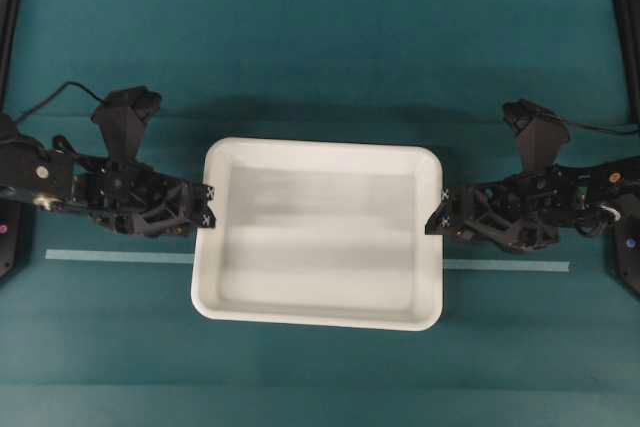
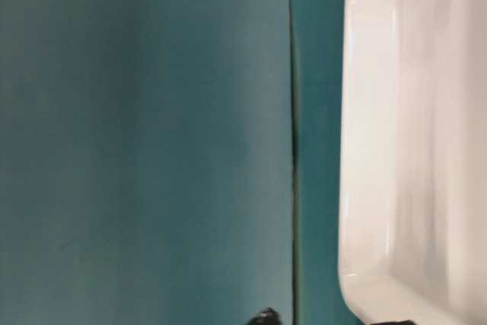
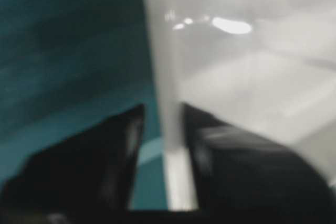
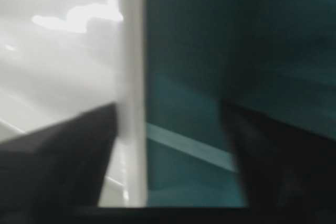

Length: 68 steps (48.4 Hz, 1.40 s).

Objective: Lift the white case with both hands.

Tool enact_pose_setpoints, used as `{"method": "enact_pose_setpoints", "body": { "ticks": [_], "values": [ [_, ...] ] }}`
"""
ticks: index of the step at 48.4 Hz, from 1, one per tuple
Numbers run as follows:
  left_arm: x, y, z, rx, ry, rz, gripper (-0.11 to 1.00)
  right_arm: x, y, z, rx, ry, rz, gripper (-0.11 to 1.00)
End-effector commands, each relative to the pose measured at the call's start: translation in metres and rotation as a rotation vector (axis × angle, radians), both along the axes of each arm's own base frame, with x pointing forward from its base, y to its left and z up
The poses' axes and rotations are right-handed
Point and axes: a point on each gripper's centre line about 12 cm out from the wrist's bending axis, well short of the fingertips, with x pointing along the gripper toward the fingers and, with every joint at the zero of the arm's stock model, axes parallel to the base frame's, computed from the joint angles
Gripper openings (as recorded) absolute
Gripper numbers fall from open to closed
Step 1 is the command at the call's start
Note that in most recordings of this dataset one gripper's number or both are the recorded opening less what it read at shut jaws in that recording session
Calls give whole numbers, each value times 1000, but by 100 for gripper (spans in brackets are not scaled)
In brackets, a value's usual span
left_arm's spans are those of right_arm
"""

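The white case (image 1: 320, 150) sits in the middle of the teal table, empty. It also fills the right of the table-level view (image 2: 365, 150). My left gripper (image 1: 207, 205) is at its left rim. In the left wrist view (image 3: 163, 109) its jaws straddle the rim (image 3: 170, 129) with a narrow gap. The inner finger is against the wall and a strip of teal shows beside the outer finger. My right gripper (image 1: 437, 213) is at the right rim. In the right wrist view (image 4: 169, 106) its jaws stand wide open astride the rim (image 4: 134, 77).
A pale tape line (image 1: 120, 256) runs across the table under the case and comes out on the right (image 1: 505, 266). Black frame posts stand at the far left (image 1: 8, 7) and far right (image 1: 626, 7) edges.
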Motion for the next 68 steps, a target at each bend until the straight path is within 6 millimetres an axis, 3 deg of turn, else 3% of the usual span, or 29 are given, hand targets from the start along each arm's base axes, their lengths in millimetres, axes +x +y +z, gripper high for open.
{"method": "enact_pose_setpoints", "body": {
  "ticks": [1, 4, 8, 12, 25, 34, 46, 56, 68],
  "values": [
    [4, -1, -1, 5, -15, -11, 47, 4, 0, -4, -8, 13, 12, 85],
    [6, -1, 2, 5, -35, -10, 66, 5, 1, -3, -15, 7, 24, 92],
    [8, -1, 4, 6, -43, -11, 88, 5, 3, -2, -18, 4, 35, 92],
    [9, -1, 6, 7, -46, -13, 99, 5, 4, 0, -18, -2, 38, 92],
    [7, -1, 9, 11, -55, -18, 97, 6, 4, 10, -19, -41, 38, 92],
    [5, -1, 22, 17, -91, -22, 97, 6, 4, 28, -23, -105, 41, 92],
    [-4, -6, 51, 52, -109, -81, 97, 3, 4, 54, -35, -205, 48, 92],
    [-12, -7, 85, 62, -187, -88, 97, -1, -2, 80, -52, -307, 31, 92],
    [-22, -7, 119, 82, -315, -97, 97, 0, -5, 122, -215, -440, 154, 92]
  ]
}}
